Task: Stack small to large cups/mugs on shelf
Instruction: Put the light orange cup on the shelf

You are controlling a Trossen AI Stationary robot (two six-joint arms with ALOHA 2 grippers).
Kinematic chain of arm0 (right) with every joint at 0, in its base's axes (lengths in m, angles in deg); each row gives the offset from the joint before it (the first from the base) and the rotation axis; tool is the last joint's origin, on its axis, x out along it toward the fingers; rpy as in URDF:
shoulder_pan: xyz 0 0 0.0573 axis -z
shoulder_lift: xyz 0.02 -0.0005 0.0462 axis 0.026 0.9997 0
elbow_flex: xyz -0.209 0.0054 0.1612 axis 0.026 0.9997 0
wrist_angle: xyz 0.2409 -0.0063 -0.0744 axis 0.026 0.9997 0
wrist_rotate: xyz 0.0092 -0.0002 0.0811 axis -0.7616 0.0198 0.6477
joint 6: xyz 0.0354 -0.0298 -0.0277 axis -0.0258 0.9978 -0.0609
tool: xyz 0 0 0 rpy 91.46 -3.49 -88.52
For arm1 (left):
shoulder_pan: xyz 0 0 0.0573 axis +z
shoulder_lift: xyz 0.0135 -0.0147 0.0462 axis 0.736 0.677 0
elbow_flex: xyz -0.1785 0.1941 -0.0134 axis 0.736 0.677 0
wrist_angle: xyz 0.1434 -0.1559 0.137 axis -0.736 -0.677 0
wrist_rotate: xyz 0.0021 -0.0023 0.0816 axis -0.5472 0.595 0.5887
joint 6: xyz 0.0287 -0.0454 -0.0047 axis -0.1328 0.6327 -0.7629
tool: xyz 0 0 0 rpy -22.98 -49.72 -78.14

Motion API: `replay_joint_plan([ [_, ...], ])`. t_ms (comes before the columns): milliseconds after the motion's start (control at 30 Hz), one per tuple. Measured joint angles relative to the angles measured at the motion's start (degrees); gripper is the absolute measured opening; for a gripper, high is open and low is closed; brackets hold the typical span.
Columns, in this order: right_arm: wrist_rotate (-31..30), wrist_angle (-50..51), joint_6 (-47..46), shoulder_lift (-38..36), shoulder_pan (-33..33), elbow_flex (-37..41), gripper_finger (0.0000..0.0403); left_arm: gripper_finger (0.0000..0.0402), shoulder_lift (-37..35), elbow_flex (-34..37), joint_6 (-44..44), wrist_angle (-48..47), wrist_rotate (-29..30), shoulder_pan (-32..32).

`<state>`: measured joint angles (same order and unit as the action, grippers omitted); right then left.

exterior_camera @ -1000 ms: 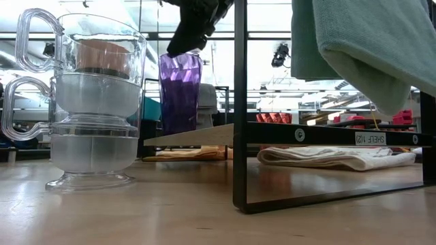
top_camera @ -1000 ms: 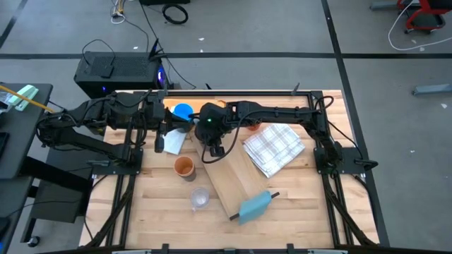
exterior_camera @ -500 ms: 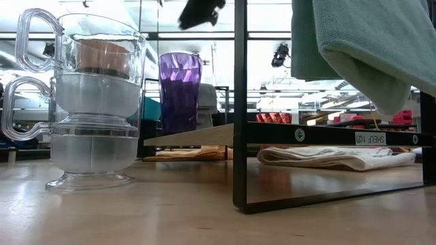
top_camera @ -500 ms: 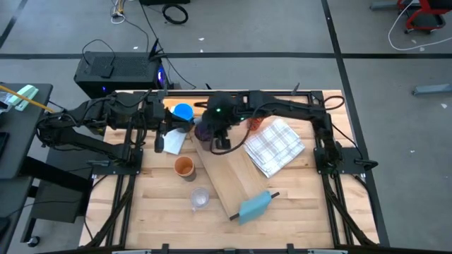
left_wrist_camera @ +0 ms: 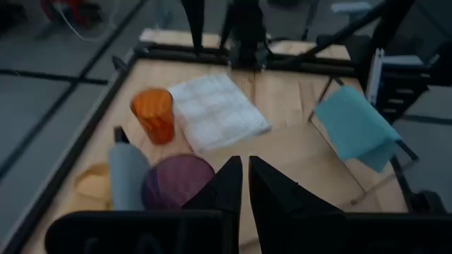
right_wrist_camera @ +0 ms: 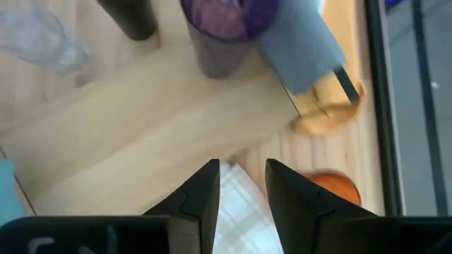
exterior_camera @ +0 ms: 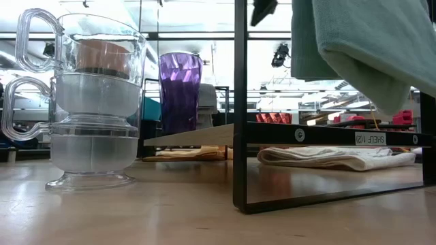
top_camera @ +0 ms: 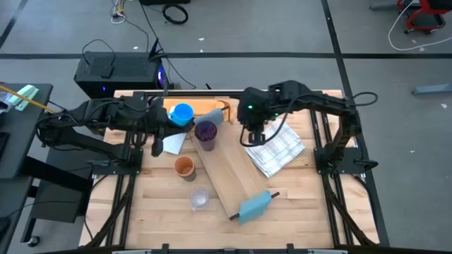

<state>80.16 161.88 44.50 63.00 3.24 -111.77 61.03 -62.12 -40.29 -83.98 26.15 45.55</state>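
The purple tumbler (top_camera: 205, 132) stands upright on its base at the far end of the shelf (top_camera: 236, 173), a pale plank lying slantwise with a blue-grey piece (top_camera: 254, 206) at its near end. My right gripper (top_camera: 253, 135) hangs open above the checked cloth (top_camera: 277, 149), to the right of the tumbler (right_wrist_camera: 226, 28). My left gripper (left_wrist_camera: 244, 180) is shut and touches nothing; it hovers at the table's left, pointing over the tumbler (left_wrist_camera: 178, 181). A bright blue mug (top_camera: 182, 113) stands behind it. An orange cup (top_camera: 183, 166) and stacked clear glasses (top_camera: 200, 198) stand left of the shelf.
A second orange cup (left_wrist_camera: 154, 115) stands beside the checked cloth (left_wrist_camera: 215, 113). An orange-brown board (right_wrist_camera: 325, 113) lies at the far edge behind the tumbler. In the low view the clear glasses (exterior_camera: 92, 102) and a black frame with a teal cloth (exterior_camera: 354, 47) stand close in front.
My right gripper has come up off the purple tumbler's rim and swung toward the table's right edge, tipping as it rose. It now hangs over the checked cloth. The tumbler stays upright on the shelf's far end.
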Motion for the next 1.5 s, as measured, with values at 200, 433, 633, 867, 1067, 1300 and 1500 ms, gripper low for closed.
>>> replay_joint_plan([
  [200,-5.7,-2.2,-3.5,-7.6,0.0,10.2,0.0121,0.0041,0.8,0.0,6.1,-7.5,-1.1,0.0],
  [433,-6.8,-8.0,-6.2,-13.8,0.0,19.7,0.0121,0.0076,6.0,0.0,12.1,-11.5,-2.0,0.0],
  [633,-6.8,-8.8,-6.5,-15.8,0.0,22.4,0.0121,0.0143,12.6,0.0,16.3,-17.2,-7.2,0.0],
  [867,-6.8,-8.7,-5.4,-17.2,0.0,22.4,0.0121,0.0211,18.4,0.0,17.1,-25.0,-9.4,-1.7],
  [1067,-6.8,-8.5,-4.0,-18.3,0.0,22.4,0.0121,0.022,21.8,0.0,24.9,-26.3,-8.8,-1.6],
  [1300,-7.2,-8.6,-2.9,-19.1,0.0,22.4,0.0121,0.0196,26.1,0.0,31.0,-26.1,-9.4,-1.8],
  [1500,-7.2,-8.6,-2.6,-19.3,0.0,22.4,0.0121,0.0176,27.1,0.0,30.8,-25.9,-9.7,-2.1],
])
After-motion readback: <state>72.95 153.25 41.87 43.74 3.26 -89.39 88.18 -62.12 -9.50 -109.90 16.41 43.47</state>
